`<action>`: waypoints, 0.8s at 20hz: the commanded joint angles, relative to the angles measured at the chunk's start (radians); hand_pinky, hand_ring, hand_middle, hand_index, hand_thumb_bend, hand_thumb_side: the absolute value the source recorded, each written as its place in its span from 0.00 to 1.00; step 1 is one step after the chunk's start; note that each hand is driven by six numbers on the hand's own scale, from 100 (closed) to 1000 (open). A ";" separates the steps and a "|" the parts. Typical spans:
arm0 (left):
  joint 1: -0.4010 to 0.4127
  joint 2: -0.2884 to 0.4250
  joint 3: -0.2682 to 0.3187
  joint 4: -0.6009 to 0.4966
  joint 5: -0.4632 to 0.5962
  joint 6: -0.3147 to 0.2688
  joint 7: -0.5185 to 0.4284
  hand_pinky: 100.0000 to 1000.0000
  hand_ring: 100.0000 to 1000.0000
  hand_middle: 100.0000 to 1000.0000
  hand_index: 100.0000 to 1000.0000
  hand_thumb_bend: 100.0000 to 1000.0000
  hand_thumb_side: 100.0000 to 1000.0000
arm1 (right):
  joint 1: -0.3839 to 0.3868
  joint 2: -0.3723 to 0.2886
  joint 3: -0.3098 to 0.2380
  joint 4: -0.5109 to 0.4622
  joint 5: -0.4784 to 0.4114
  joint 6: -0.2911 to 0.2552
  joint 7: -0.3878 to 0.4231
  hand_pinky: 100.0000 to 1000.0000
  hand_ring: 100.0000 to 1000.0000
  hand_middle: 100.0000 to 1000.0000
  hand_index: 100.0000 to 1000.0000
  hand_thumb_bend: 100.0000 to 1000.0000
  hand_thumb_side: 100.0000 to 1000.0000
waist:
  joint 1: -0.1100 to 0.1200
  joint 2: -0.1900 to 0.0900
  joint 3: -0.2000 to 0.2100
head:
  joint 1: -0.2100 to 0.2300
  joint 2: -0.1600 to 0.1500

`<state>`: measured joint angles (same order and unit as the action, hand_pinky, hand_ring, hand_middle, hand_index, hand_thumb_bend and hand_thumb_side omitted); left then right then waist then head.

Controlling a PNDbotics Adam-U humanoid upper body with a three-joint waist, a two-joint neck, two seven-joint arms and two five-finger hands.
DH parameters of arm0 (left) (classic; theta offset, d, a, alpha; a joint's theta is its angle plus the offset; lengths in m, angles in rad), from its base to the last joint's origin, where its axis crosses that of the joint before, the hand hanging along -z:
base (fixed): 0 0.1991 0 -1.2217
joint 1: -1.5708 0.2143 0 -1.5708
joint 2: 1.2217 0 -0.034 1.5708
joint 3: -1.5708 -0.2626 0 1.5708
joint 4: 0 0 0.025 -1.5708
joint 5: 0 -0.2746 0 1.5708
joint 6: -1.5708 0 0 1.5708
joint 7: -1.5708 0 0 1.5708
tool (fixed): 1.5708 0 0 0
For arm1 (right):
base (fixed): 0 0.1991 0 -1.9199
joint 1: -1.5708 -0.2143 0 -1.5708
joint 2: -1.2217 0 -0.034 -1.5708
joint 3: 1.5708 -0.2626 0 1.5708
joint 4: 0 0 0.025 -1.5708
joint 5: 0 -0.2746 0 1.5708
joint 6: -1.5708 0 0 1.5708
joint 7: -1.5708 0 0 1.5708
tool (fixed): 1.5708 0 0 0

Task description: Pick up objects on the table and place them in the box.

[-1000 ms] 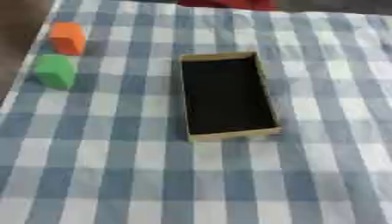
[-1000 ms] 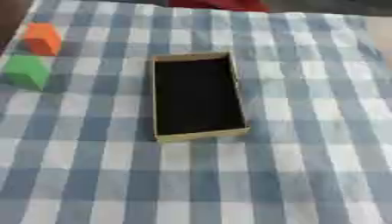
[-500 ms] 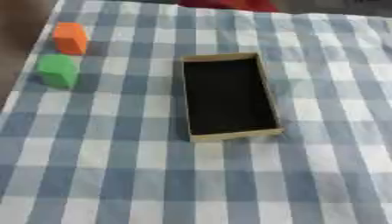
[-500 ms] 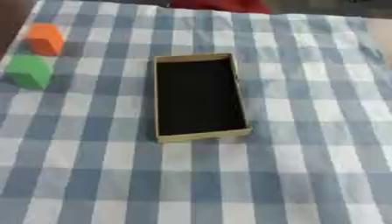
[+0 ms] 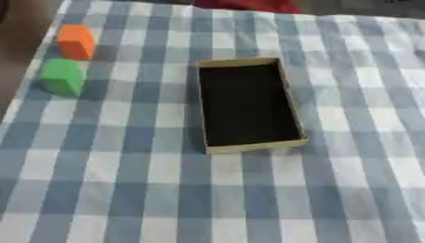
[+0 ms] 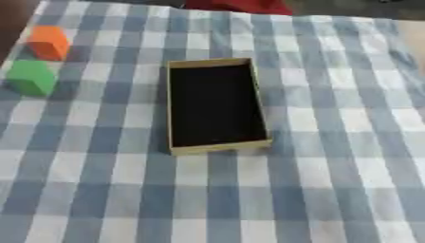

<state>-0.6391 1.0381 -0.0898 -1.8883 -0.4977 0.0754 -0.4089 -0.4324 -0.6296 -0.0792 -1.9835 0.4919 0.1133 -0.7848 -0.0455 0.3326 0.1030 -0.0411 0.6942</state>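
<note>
Left eye view: a shallow rectangular box (image 5: 249, 107) lies open near the middle of a table covered by a blue-and-white checked cloth (image 5: 149, 190). Its walls are tan, like cardboard, and its inside is black with nothing showing in it. Its long side runs away from the camera, slightly askew to the cloth's checks. Well to its left, near the cloth's left edge, stand two small blocks: an orange block (image 5: 76, 41) farther from the camera and a green block (image 5: 63, 76) just in front of it, close together but apart. Both look like rounded cubes in plain, solid colour. Neither robot hand appears, so whether their fingers are open or closed cannot be told.

Right eye view: the same scene sits shifted to the left. The box is near the centre, the two blocks at the left edge, orange behind green. A strip of something red (image 6: 236, 5) shows at the cloth's far edge. No hand shows here either.
</note>
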 commanded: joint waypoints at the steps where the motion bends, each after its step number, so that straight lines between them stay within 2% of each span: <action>1: -0.035 0.024 -0.001 0.031 -0.032 -0.058 -0.075 0.77 0.84 0.80 0.88 0.33 0.08 | -0.013 -0.036 -0.004 -0.016 0.006 0.000 0.003 0.79 0.76 0.76 0.78 0.00 1.00 | 0.003 -0.018 -0.001 | 0.003 0.005; 5: -0.080 0.017 -0.021 0.095 -0.077 -0.119 -0.143 0.78 0.86 0.81 0.89 0.43 0.10 | -0.014 -0.039 -0.002 -0.016 0.005 0.000 0.005 0.79 0.76 0.76 0.78 0.00 1.00 | 0.003 -0.016 -0.002 | 0.008 0.004; 11: -0.153 -0.011 -0.065 0.208 -0.146 -0.181 -0.221 0.79 0.88 0.81 0.91 0.53 0.10 | -0.016 -0.040 0.000 -0.016 0.004 0.000 0.007 0.79 0.76 0.76 0.78 0.00 1.00 | 0.002 -0.014 -0.006 | 0.009 -0.002; 16: -0.198 -0.040 -0.088 0.290 -0.190 -0.218 -0.267 0.80 0.88 0.80 0.91 0.56 0.12 | -0.016 -0.041 0.001 -0.016 0.002 0.001 0.008 0.79 0.76 0.76 0.78 0.00 1.00 | 0.001 -0.011 -0.008 | 0.006 -0.008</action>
<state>-0.8189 0.9811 -0.1820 -1.6110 -0.6753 -0.1349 -0.6641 -0.4375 -0.6326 -0.0732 -1.9835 0.4919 0.1141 -0.7795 -0.0465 0.3391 0.0956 -0.0357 0.6930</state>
